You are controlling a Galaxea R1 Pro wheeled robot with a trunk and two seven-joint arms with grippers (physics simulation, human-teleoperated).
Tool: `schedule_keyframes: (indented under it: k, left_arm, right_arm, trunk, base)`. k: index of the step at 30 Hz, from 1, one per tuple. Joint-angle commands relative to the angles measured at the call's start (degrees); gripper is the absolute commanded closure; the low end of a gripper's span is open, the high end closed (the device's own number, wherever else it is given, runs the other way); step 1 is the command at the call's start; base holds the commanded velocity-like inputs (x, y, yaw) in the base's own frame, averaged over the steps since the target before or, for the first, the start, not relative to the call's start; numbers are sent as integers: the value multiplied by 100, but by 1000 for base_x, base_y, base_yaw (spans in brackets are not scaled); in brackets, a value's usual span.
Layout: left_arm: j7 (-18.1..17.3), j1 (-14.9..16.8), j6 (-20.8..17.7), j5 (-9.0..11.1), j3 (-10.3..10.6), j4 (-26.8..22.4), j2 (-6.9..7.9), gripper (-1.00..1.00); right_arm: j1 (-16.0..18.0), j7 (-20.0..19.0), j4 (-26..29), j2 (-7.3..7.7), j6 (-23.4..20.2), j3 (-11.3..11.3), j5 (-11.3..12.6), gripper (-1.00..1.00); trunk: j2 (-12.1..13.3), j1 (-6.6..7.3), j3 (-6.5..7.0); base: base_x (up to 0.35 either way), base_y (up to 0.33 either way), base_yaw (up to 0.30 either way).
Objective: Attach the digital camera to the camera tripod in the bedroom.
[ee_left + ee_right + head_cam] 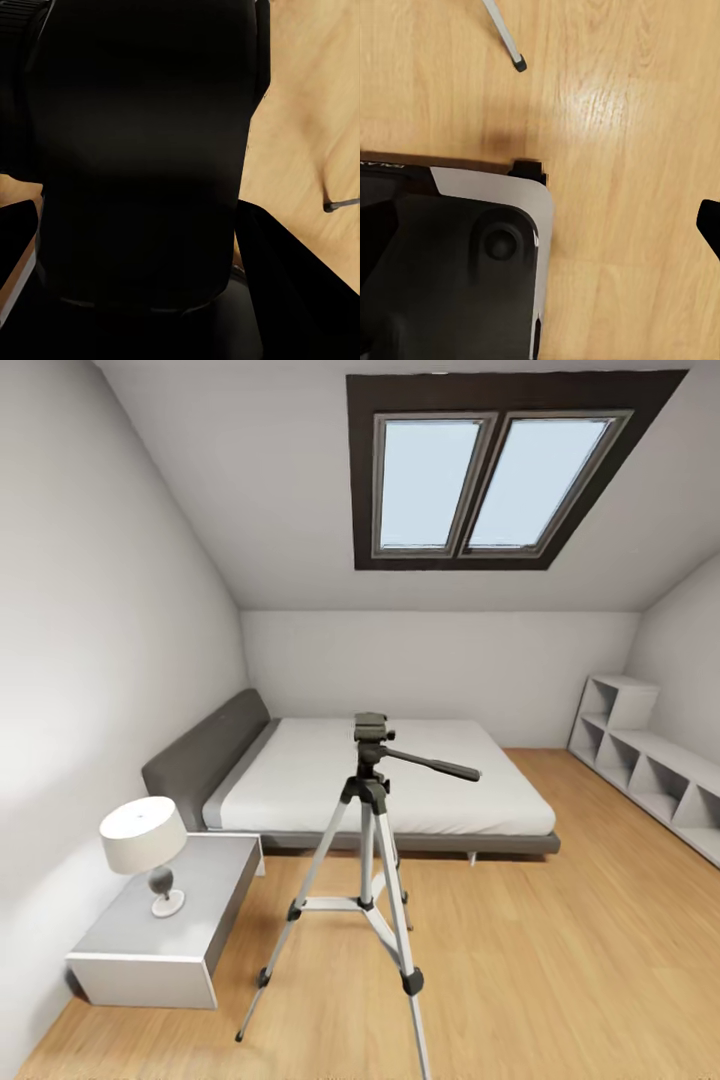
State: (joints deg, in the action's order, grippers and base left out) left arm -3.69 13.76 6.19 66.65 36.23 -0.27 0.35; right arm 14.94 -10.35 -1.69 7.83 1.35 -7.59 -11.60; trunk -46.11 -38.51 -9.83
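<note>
Tripod, silver-legged with black joints and a black head [371, 830], stands dead ahead of you on the light wood floor [560, 960], between you and the white bed with the grey headboard [400, 780]. Its long black pan handle [435, 764] points to your right, so the bare head plate favours your left arm. Small black camera: in your left gripper. Hand state (either side): left holding the camera, right empty.

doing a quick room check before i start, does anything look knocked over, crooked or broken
Nothing stands out. The tripod stands upright on the wood floor with its legs spread, the lamp sits upright on the nightstand, and the bed looks neatly made.
</note>
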Motion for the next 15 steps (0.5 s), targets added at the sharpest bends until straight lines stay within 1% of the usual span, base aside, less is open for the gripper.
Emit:
schedule_keyframes:
  k: [1, 6, 15]
  left_arm:
    - [-25, 4, 12, 50, 48, 2, 0, 100]
    - [-25, 4, 25, 50, 49, 3, 0, 100]
    - [-26, 4, 31, 50, 51, 5, 0, 100]
  right_arm:
    - [9, -13, -15, 4, 14, -49, -53, -100]
    - [9, -18, -15, 7, 14, -49, -53, -100]
    - [9, -19, -15, 8, 14, -49, -53, -100]
  trunk:
    - [-7, -1, -18]
    - [-7, -1, -64]
    - [-7, -1, -147]
  base:
    - [0, 130, 0]
    - [0, 57, 0]
    - [0, 8, 0]
